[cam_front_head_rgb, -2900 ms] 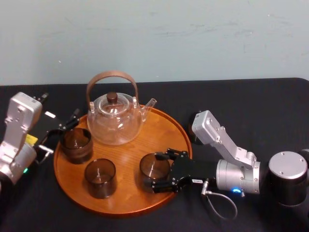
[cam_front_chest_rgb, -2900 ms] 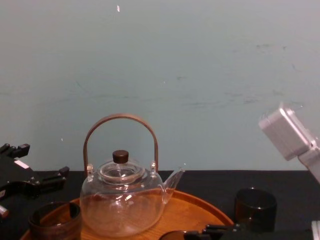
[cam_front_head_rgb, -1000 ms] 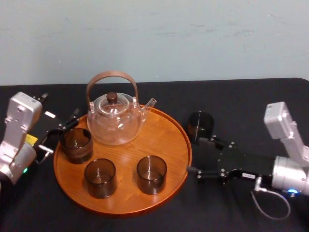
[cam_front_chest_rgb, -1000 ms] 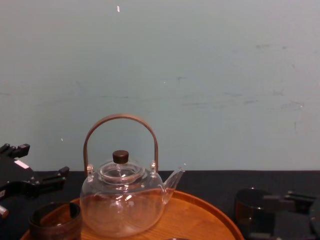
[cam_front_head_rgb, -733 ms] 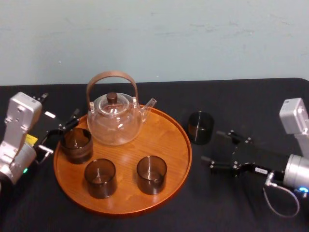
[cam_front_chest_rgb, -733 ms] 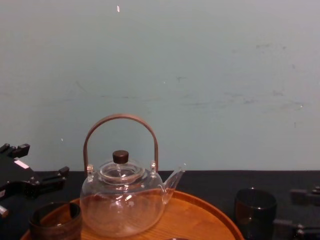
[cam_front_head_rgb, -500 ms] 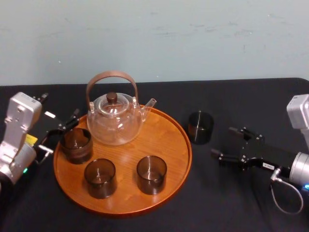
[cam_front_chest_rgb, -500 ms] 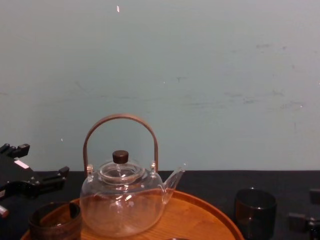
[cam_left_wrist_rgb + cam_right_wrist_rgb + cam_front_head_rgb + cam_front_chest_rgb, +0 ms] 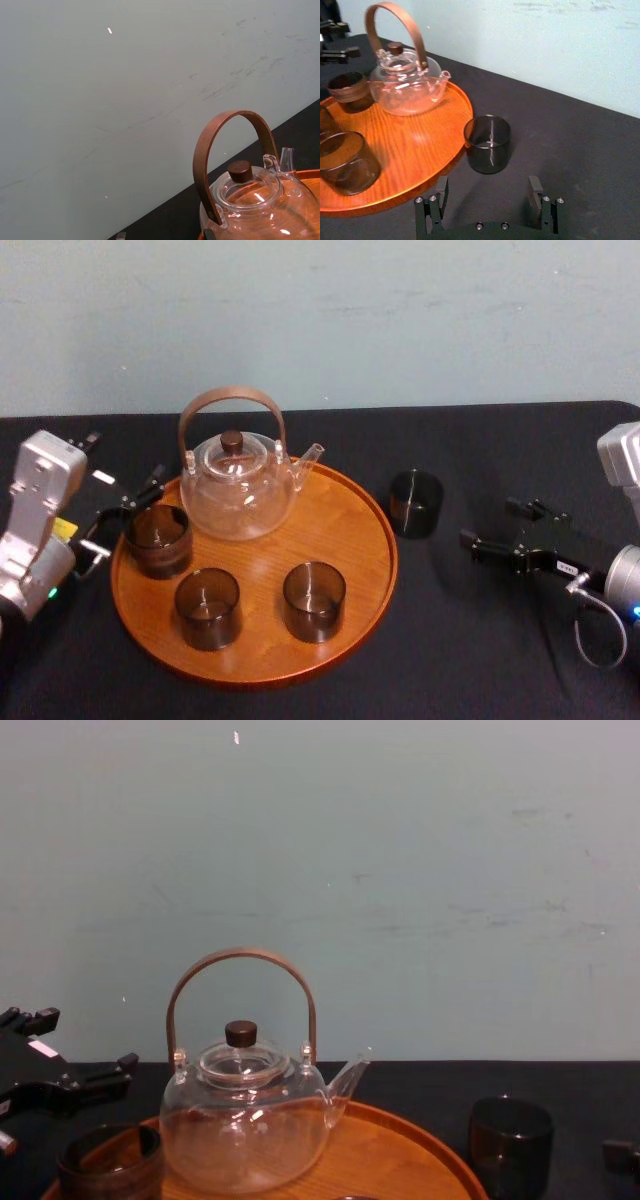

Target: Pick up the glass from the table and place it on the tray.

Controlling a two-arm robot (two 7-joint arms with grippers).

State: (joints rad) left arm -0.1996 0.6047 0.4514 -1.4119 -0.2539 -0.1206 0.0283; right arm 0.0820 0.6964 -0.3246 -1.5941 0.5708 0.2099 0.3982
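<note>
One dark glass stands upright on the black table, just right of the round wooden tray; it is also in the chest view and the right wrist view. My right gripper hovers open and empty to the right of this glass, a short gap away. In the right wrist view its fingers point toward the glass. My left gripper rests open at the tray's left rim, beside the leftmost glass.
The tray carries a glass teapot with a brown handle at the back and three dark glasses, two of them at the front. Bare black cloth lies right of and in front of the tray. A pale wall stands behind.
My right gripper has let go of the front-right glass on the tray and drawn back to the right, past the glass on the table. The left arm has not moved.
</note>
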